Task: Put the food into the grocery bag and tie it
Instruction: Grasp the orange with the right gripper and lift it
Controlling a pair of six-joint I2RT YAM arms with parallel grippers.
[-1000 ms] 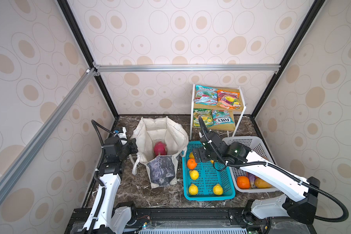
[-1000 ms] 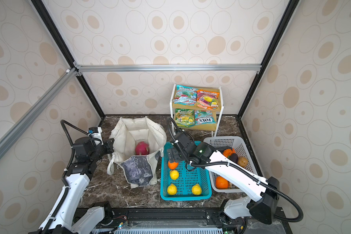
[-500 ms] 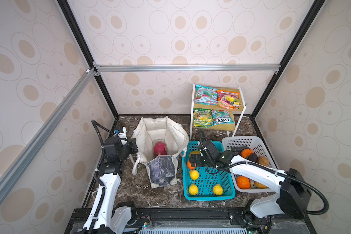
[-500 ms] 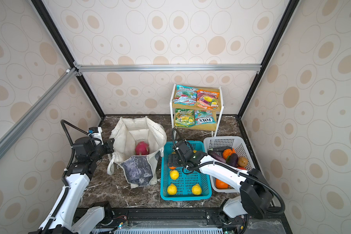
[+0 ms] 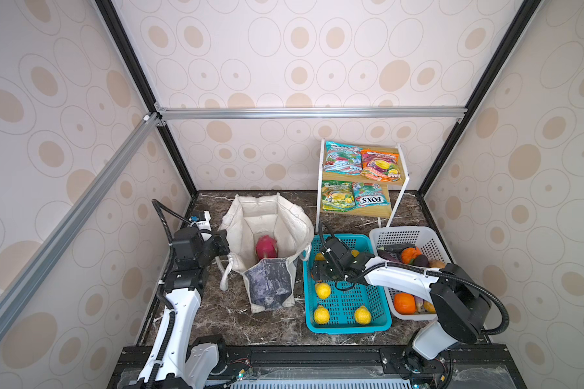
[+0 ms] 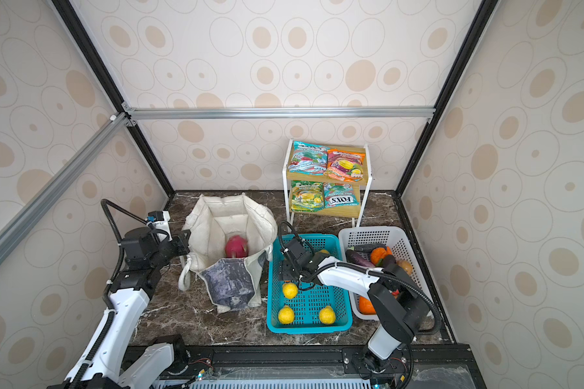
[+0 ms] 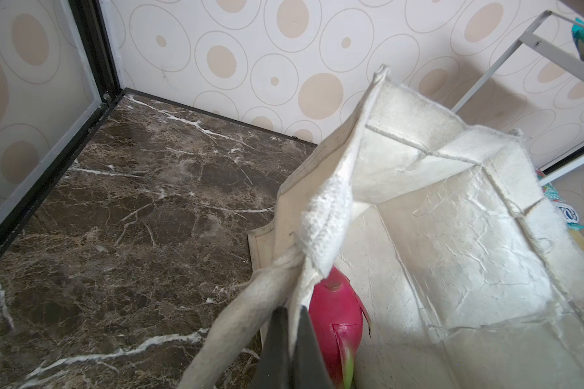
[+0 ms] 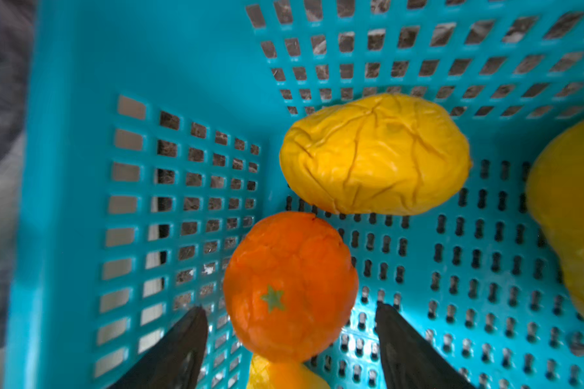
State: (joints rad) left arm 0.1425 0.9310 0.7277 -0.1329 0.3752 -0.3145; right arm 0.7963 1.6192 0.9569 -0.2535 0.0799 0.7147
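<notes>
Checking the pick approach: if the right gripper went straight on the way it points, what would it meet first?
Most likely the orange, lying in the teal basket directly ahead of the right gripper, in line with the gap between its open jaws. Depth is unclear in the wrist view.

Holds left arm (image 5: 179, 303) raised, left gripper (image 7: 292, 323) pinched shut; stretches right arm (image 5: 395, 278) low, right gripper (image 8: 289, 313) pointing down, jaws spread wide.
</notes>
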